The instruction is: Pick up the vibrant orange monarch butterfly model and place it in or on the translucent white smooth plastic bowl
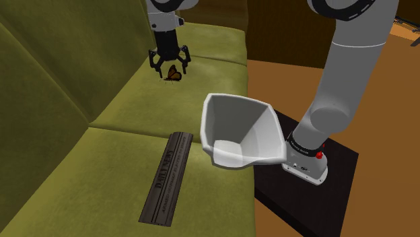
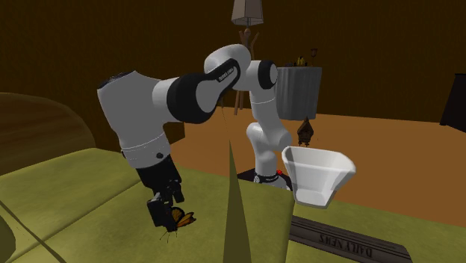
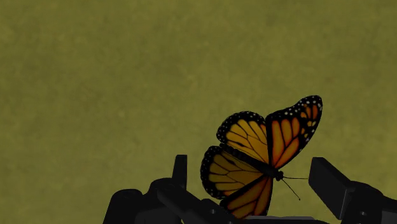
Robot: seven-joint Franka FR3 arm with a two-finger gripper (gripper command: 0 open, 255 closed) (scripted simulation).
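Hand [image 1: 169,65] spread open, straddling butterfly [image 1: 173,74] at far end of sofa [image 1: 134,111], fingers [image 3: 180,167] either side, not yet gripping. Wings standing upright between them. Bowl [image 1: 269,134] nearer, toward shoulder view's right, at sofa edge.

Seat cushion [image 1: 128,101] between gripper [image 1: 169,65] and bowl [image 1: 246,131] is bare, with nothing standing in that lane. The bowl is at the seat's front edge, mouth open upward, walls high (nothing hangs over it in the shoulder view). The backrest [image 1: 40,81] rises like a wall along the shoulder view's left. A dark lettered slab [image 1: 166,176] lies flat and low on the nearer cushion, near the bowl but apart from it. The arm's grey upright link [image 1: 346,67] stands just beside the bowl on the shoulder view's right, on the dark stand [image 1: 336,175]. The gripper's fingers are apart with the butterfly [image 3: 261,162] between them, bare cushion beyond.
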